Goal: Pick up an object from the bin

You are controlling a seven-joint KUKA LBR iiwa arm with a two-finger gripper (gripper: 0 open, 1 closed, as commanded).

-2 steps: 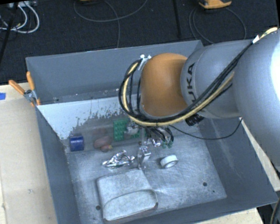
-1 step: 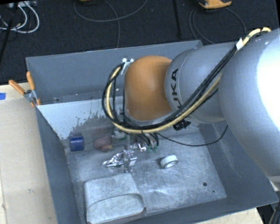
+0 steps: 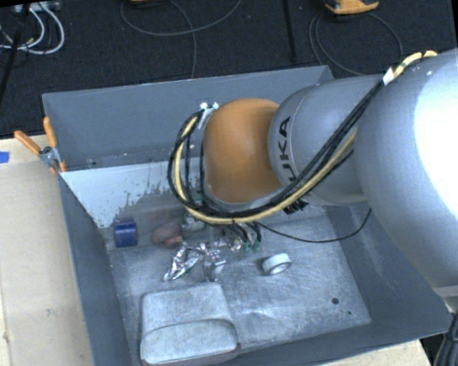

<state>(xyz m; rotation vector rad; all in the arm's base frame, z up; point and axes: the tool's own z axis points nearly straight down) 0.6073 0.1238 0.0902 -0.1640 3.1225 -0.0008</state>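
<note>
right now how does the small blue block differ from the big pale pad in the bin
The blue block is small and vivid; the pale pad is much larger, grey-white and flat. The block sits by the sloped back wall, the pad near the view's lower edge. Both lie on the bin floor.

My orange wrist cover (image 3: 238,155) is smooth and glossy, my arm shell (image 3: 413,159) a satin grey. Beneath me the metal bin (image 3: 314,293) is matt, its floor scuffed and dusty-pale. On it lie a shiny crumpled foil scrap (image 3: 181,264), a plastic-looking blue block (image 3: 125,233) and a matt, soft-looking grey pad (image 3: 187,333).
</note>
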